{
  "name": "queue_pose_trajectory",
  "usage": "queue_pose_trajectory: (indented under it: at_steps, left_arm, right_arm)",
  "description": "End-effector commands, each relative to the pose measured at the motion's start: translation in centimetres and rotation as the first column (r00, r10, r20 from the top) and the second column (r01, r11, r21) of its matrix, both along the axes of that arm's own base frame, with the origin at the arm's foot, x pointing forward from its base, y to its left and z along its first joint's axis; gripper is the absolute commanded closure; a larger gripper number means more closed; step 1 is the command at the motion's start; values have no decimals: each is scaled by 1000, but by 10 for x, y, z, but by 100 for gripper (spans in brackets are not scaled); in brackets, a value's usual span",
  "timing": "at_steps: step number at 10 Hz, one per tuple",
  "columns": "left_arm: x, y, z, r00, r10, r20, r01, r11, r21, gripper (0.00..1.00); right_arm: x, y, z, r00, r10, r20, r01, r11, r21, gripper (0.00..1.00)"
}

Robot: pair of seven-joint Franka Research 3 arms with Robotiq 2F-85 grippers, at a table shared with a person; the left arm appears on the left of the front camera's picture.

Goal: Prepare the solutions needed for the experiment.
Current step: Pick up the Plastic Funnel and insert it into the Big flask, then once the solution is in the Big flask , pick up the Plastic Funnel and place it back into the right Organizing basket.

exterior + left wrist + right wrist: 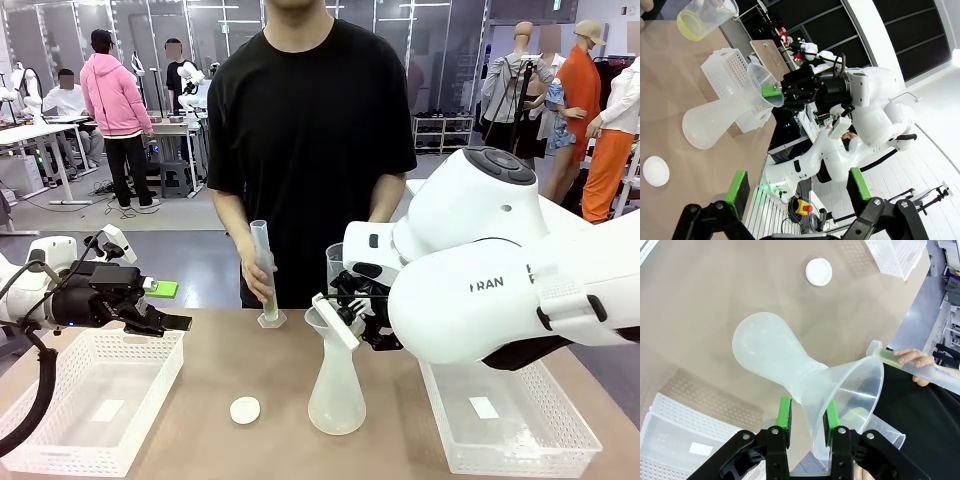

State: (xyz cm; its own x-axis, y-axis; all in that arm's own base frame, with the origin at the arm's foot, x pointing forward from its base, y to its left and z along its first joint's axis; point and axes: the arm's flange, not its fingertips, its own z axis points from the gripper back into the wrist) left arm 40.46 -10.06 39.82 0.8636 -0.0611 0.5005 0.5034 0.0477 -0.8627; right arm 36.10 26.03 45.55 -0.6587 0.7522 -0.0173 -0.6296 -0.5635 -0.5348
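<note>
- Frosted flask [336,390] looks light, stiff, tippy; steady it at the narrow neck.
- Right pincer [805,415] clamps the funnel [855,385]; left pincer [797,192] gapes apart.

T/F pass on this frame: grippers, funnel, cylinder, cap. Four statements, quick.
1. The right gripper is shut on the funnel seated in the flask. True.
2. The left gripper holds the white cap. False: its jaws are open and the cap lies on the table.
3. The person's hand holds the graduated cylinder. True.
4. The flask lies on its side. False: it stands upright on the table.
</note>
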Motion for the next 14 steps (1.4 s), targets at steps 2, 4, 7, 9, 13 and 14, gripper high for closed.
queue_pose_trajectory:
  at_steps: [2, 4, 7, 9, 13, 14]
  left_arm:
    - [-1, 1, 2, 1000, -16, 5, 16, 1000, 0, 0]
    - [-1, 1, 2, 1000, -16, 5, 16, 1000, 0, 0]
    - [-1, 1, 2, 1000, -16, 5, 16, 1000, 0, 0]
    - [-1, 1, 2, 1000, -16, 5, 16, 1000, 0, 0]
    - [-1, 1, 2, 1000, -16, 5, 16, 1000, 0, 0]
    - [-1, 1, 2, 1000, -16, 5, 16, 1000, 0, 0]
  right_arm:
    - [0, 1, 0, 1000, 3, 1, -3, 1000, 0, 66]
    - [0, 1, 0, 1000, 3, 1, -3, 1000, 0, 66]
    - [0, 1, 0, 1000, 3, 1, -3, 1000, 0, 66]
    - [0, 1, 0, 1000, 3, 1, -3, 1000, 0, 66]
    - [-1, 2, 0, 1000, 3, 2, -3, 1000, -3, 66]
    - [-13, 8, 13, 1000, 5, 5, -5, 1000, -9, 65]
